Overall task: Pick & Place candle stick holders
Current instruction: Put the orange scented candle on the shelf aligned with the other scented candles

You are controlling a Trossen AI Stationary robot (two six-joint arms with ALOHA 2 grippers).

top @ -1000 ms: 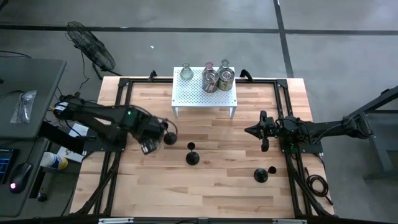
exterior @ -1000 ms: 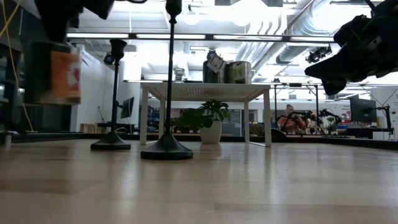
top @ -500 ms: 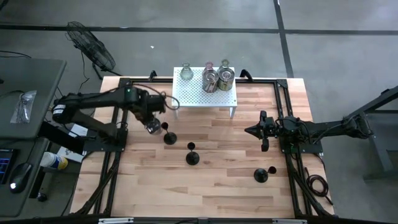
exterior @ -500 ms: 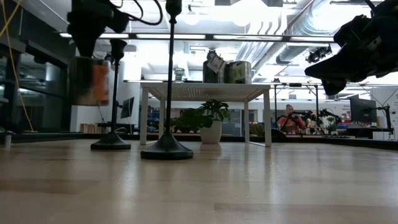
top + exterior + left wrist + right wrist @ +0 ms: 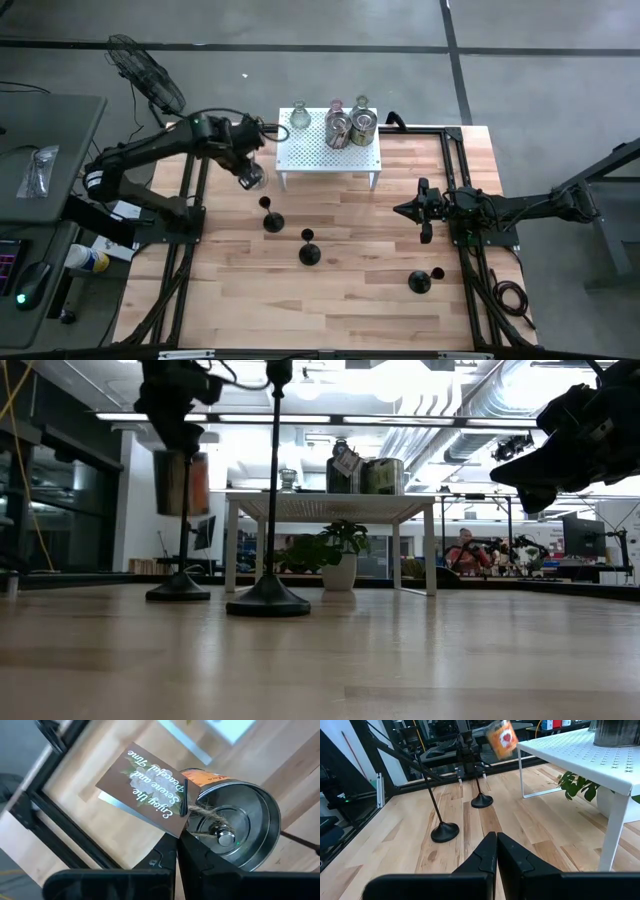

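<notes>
My left gripper hangs over the table's far left, shut on a silvery tin candle stick holder that has an orange label and a brown tag. The tin hangs clear, left of the white rack. On the rack stand two silvery tins, clear-glass holders and a pinkish one. Three black stemmed holders stand on their round bases on the wood. At the table's right side my right gripper waits, shut and holding nothing. My left gripper pinches the tin at its rim, beside the twine knot that ties the tag on; the fingers hide the exact spot. They come from above, slanting down. The tin hangs below them, lifted clear of the table, its open mouth toward the wrist camera.
The rack stands on thin legs at the far middle. Black frame rails run along the table's sides. A desk and a fan stand off the table's left. Bare wood lies toward the near edge.
My left gripper has carried the tin from the left middle of the table toward the far edge and the rack, rising a little and rolling as it went. The tin has stayed clear of the table. The fingers have stayed shut.
</notes>
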